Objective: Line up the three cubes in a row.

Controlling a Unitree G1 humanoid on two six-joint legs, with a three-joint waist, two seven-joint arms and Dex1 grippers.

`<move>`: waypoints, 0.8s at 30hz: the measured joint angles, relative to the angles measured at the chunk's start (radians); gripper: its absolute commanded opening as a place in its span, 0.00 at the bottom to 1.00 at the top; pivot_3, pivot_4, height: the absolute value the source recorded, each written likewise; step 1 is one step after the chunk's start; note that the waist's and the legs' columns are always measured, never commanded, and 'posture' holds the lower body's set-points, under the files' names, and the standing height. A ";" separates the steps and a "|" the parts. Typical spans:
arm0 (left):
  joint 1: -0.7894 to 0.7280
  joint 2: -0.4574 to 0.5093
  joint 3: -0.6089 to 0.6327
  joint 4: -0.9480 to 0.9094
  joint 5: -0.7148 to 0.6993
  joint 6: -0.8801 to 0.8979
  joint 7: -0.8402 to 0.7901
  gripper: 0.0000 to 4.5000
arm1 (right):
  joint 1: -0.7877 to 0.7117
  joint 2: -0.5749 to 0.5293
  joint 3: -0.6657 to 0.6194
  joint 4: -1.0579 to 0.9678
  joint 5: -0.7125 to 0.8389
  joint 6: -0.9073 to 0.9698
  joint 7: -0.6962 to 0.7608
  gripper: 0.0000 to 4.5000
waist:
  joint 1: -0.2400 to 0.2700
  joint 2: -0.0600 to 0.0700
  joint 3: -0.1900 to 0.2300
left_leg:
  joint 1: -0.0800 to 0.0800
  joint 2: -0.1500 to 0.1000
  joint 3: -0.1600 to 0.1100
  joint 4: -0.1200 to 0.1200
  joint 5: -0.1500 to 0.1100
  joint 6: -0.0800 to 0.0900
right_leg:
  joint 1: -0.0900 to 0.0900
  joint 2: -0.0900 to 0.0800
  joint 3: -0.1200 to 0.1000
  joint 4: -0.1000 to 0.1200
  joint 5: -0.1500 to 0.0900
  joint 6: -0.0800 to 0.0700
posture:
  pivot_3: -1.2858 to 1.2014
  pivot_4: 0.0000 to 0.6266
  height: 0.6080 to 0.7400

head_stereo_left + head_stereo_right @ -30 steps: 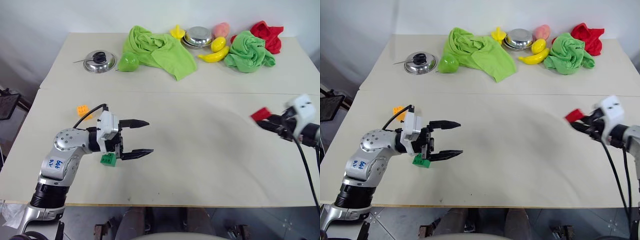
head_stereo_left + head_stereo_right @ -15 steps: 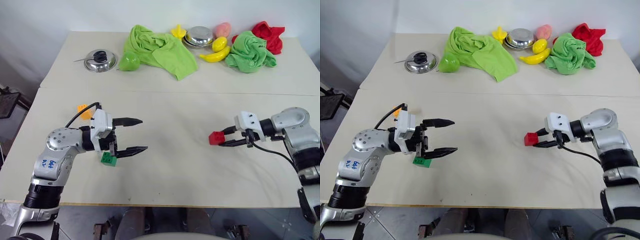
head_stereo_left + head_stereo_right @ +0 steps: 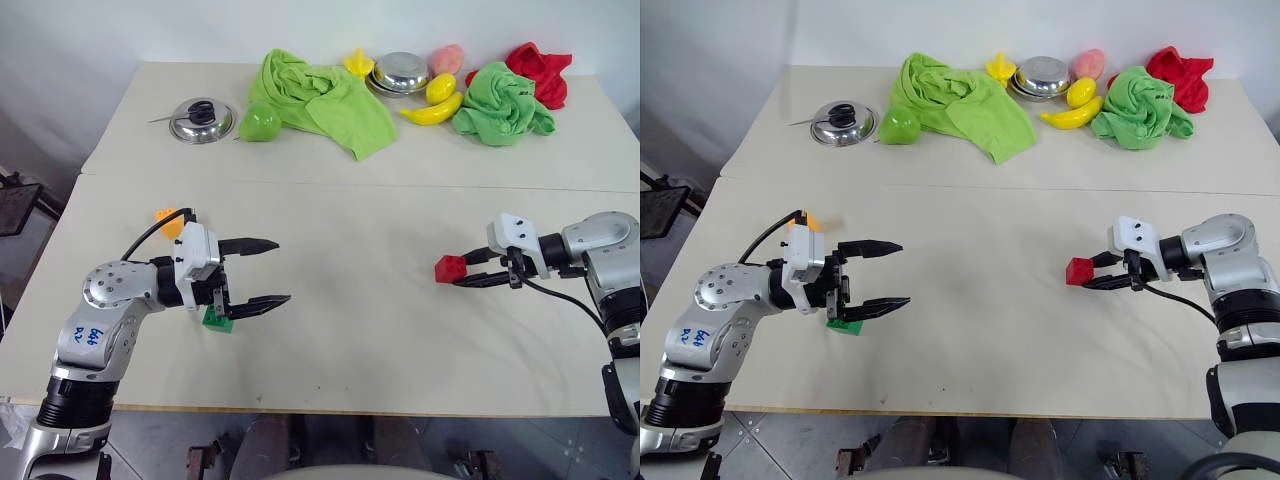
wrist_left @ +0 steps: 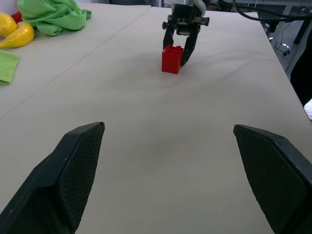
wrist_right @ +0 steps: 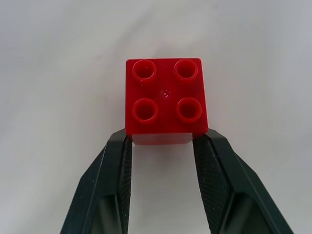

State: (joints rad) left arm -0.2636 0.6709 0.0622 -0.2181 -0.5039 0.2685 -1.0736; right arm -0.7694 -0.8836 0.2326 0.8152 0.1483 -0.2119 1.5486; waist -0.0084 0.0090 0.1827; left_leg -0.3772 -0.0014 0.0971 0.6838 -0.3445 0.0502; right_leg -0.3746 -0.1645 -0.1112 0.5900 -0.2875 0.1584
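Right gripper (image 3: 458, 273): fingers (image 5: 114, 185) closed on the red cube (image 3: 449, 268), pinching its near edge on both sides; studs face up; cube low over the desk (image 3: 350, 330), whether it touches the surface I cannot tell; seen in the left wrist view (image 4: 172, 59) between those same fingers.

Left gripper (image 3: 272, 271): fingers spread wide, nothing between them, pointing level toward the red cube, which lies well ahead of the tips across bare desk.

Green cube (image 3: 215, 318): on the desk just beneath the base of the lower left finger, partly covered by the gripper body; contact cannot be told.

Orange cube (image 3: 168, 220): on the desk behind the left gripper, beside its cable, apart from the green cube.

Far side of the desk, well beyond both sets of fingers: green cloth (image 3: 318, 95), pot lid (image 3: 200, 120), toy pear (image 3: 259, 124), steel bowl (image 3: 398, 72), banana (image 3: 430, 110), a second green cloth (image 3: 500, 103), red cloth (image 3: 540, 72).
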 measured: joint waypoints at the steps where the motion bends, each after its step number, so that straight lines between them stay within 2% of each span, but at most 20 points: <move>1: -0.004 0.000 0.000 0.001 0.000 -0.005 -0.003 1.00 | 0.000 0.000 0.000 0.000 0.005 0.005 0.000 0.54 | 0.000 0.000 0.000 | 0.000 0.000 0.000 0.000 0.000 0.000 | 0.000 0.000 0.000 0.000 0.000 0.000 | 0.52 0.24 1.00; 7: -0.005 -0.001 0.030 0.039 -0.003 -0.024 0.002 1.00 | 0.000 -0.002 -0.018 -0.001 0.056 -0.007 0.000 0.97 | -0.008 0.000 0.000 | 0.000 0.000 0.000 0.000 0.000 0.000 | 0.000 0.000 0.000 0.000 0.000 0.000 | 0.52 0.24 1.00; 8: 0.005 -0.002 0.056 0.040 -0.007 -0.027 0.012 1.00 | 0.000 -0.006 -0.029 -0.005 0.071 -0.014 0.000 0.99 | -0.009 0.000 0.000 | 0.000 0.000 0.000 0.000 0.000 0.000 | 0.000 0.000 0.000 0.000 0.000 0.000 | 0.52 0.24 1.00; 10: 0.042 -0.001 0.129 0.042 -0.025 -0.028 0.039 1.00 | 0.007 -0.033 -0.049 -0.049 0.117 -0.017 0.001 0.99 | -0.013 0.002 0.001 | 0.000 0.000 0.000 0.000 0.000 0.000 | 0.000 0.000 0.000 0.000 0.000 0.000 | 0.52 0.24 1.00; 13: 0.171 -0.001 0.269 0.057 -0.051 -0.039 0.071 1.00 | 0.079 -0.099 -0.100 -0.187 0.256 0.032 0.000 0.99 | -0.018 0.002 0.001 | 0.000 0.001 -0.002 -0.001 -0.001 -0.002 | 0.000 -0.001 -0.005 0.000 -0.001 -0.001 | 0.52 0.24 1.00; 15: 0.264 -0.002 0.358 0.088 -0.056 -0.052 0.084 1.00 | 0.143 -0.100 -0.145 -0.288 0.342 0.082 -0.001 0.99 | -0.021 0.001 0.002 | 0.000 0.003 -0.001 -0.001 -0.001 -0.002 | 0.000 -0.001 -0.009 0.000 -0.001 -0.002 | 0.52 0.24 1.00; 20: 0.448 -0.030 0.534 0.121 -0.059 -0.081 0.136 1.00 | 0.317 0.002 -0.221 -0.569 0.489 0.191 -0.010 0.99 | -0.017 0.000 0.003 | 0.001 0.003 -0.001 0.000 -0.002 -0.002 | 0.000 -0.002 -0.010 0.001 -0.001 -0.002 | 0.52 0.24 1.00; 24: 0.549 -0.043 0.609 0.217 -0.061 -0.109 0.126 1.00 | 0.413 0.122 -0.237 -0.735 0.544 0.221 -0.040 0.99 | -0.008 0.000 0.003 | 0.001 0.002 -0.001 0.000 -0.002 -0.002 | -0.001 -0.004 -0.010 0.001 -0.001 -0.002 | 0.52 0.24 1.00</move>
State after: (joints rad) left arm 0.2850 0.6280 0.6712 -0.0007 -0.5648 0.1600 -0.9473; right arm -0.3564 -0.7613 -0.0046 0.0798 0.6927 0.0091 1.5090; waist -0.0163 0.0086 0.1853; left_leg -0.3763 0.0006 0.0963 0.6839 -0.3467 0.0481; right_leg -0.3751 -0.1683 -0.1210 0.5913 -0.2884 0.1567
